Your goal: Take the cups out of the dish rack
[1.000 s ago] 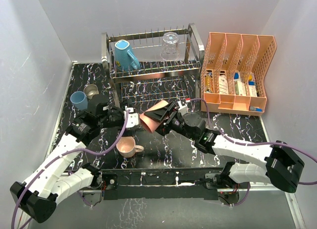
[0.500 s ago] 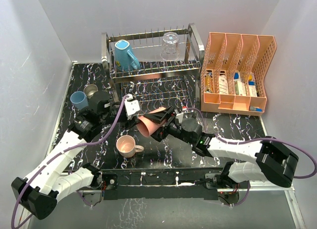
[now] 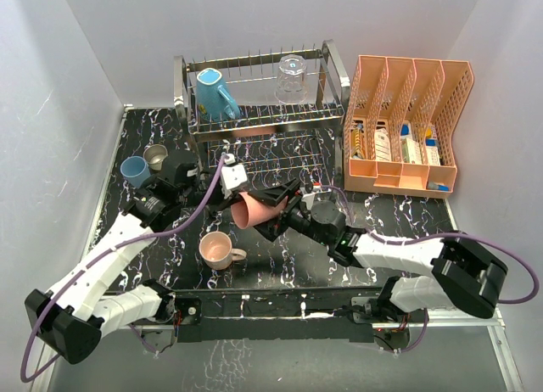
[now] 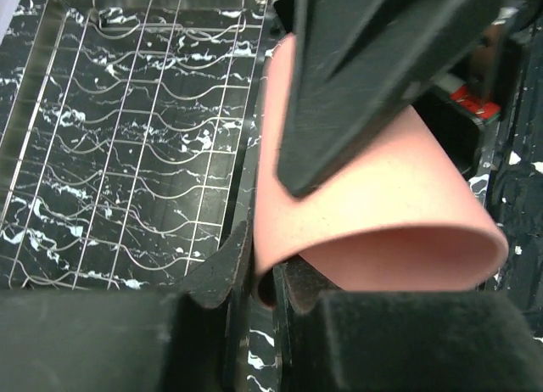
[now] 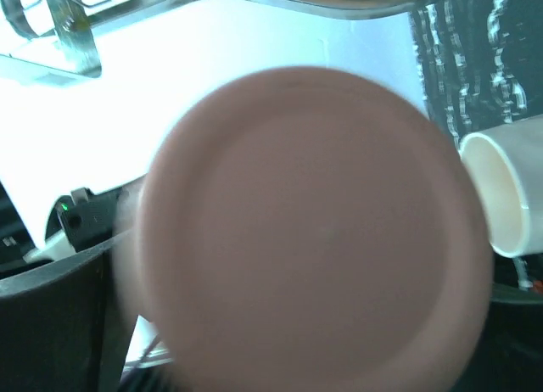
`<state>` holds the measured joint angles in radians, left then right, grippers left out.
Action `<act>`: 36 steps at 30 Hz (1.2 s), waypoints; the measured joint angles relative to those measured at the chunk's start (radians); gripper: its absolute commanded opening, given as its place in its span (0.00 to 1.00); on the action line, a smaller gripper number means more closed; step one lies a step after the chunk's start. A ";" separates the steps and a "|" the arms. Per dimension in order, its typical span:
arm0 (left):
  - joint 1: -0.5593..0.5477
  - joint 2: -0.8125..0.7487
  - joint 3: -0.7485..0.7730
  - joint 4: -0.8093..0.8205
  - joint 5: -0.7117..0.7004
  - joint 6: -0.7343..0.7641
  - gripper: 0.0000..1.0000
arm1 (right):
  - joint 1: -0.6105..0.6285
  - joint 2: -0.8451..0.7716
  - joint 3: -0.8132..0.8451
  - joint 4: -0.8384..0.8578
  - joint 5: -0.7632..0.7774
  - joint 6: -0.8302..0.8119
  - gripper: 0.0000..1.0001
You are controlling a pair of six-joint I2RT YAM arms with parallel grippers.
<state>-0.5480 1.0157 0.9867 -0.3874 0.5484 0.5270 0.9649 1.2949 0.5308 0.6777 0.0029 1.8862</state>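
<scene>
The salmon-red tumbler (image 3: 254,210) lies on its side in the air between both arms, in front of the dish rack (image 3: 333,65). My left gripper (image 3: 237,207) (image 4: 267,273) is shut on its rim, one finger inside and one outside. My right gripper (image 3: 280,207) stands wide on either side of the tumbler's base end. One of its black fingers (image 4: 365,86) lies along the tumbler (image 4: 382,205), whose blurred base (image 5: 314,239) fills the right wrist view. On the rack's top tier stand a teal mug (image 3: 216,93) and a clear glass (image 3: 291,78).
A pale pink mug (image 3: 216,250) stands on the table below the tumbler. A light blue tumbler (image 3: 133,170) and a tan cup (image 3: 156,156) stand at the left. The orange file organiser (image 3: 407,125) is at the back right. The rack's wire lower tier (image 4: 127,137) is bare.
The tumbler barely moved. My left gripper closed onto its rim, and the right gripper's jaws widened around its base.
</scene>
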 measured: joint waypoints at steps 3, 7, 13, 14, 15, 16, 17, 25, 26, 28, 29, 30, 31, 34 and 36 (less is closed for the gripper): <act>-0.001 0.027 0.020 -0.040 -0.030 -0.002 0.00 | -0.015 -0.053 -0.040 -0.033 -0.026 -0.055 0.98; -0.001 0.052 0.022 -0.063 -0.110 -0.005 0.00 | -0.068 -0.152 -0.106 -0.168 -0.076 -0.144 0.98; -0.001 0.053 0.022 -0.063 -0.215 0.011 0.00 | -0.241 -0.268 -0.164 -0.448 -0.198 -0.304 0.98; -0.001 0.055 0.023 -0.066 -0.225 0.014 0.00 | -0.271 -0.295 -0.174 -0.506 -0.208 -0.336 0.98; -0.001 0.062 0.029 -0.079 -0.231 0.019 0.00 | -0.294 -0.325 -0.180 -0.558 -0.213 -0.367 0.98; -0.001 0.073 0.039 -0.093 -0.234 0.025 0.00 | -0.307 -0.352 -0.183 -0.603 -0.215 -0.391 0.98; -0.001 0.087 0.050 -0.106 -0.234 0.031 0.00 | -0.321 -0.384 -0.183 -0.652 -0.216 -0.422 0.98; -0.009 0.211 0.126 -0.210 -0.234 0.072 0.00 | -0.365 -0.483 -0.181 -0.797 -0.243 -0.536 0.98; -0.011 0.215 0.126 -0.217 -0.234 0.077 0.00 | -0.368 -0.476 -0.181 -0.805 -0.249 -0.544 0.98; -0.021 0.230 0.140 -0.245 -0.235 0.094 0.00 | -0.373 -0.467 -0.176 -0.832 -0.261 -0.565 0.98; -0.027 0.244 0.154 -0.261 -0.235 0.102 0.00 | -0.377 -0.464 -0.171 -0.849 -0.261 -0.578 0.98; -0.034 0.264 0.172 -0.279 -0.237 0.108 0.00 | -0.383 -0.462 -0.157 -0.875 -0.261 -0.595 0.98; -0.042 0.289 0.195 -0.296 -0.240 0.114 0.00 | -0.389 -0.460 -0.137 -0.906 -0.259 -0.615 0.98; -0.071 0.374 0.257 -0.348 -0.255 0.134 0.00 | -0.412 -0.457 -0.049 -0.984 -0.237 -0.687 0.98; -0.098 0.435 0.296 -0.385 -0.274 0.151 0.00 | -0.430 -0.455 0.021 -1.030 -0.216 -0.739 0.98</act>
<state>-0.6464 1.4506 1.2827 -0.7723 0.2749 0.6785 0.5354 0.8398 0.5518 -0.3523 -0.2131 1.1473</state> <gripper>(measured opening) 0.084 0.982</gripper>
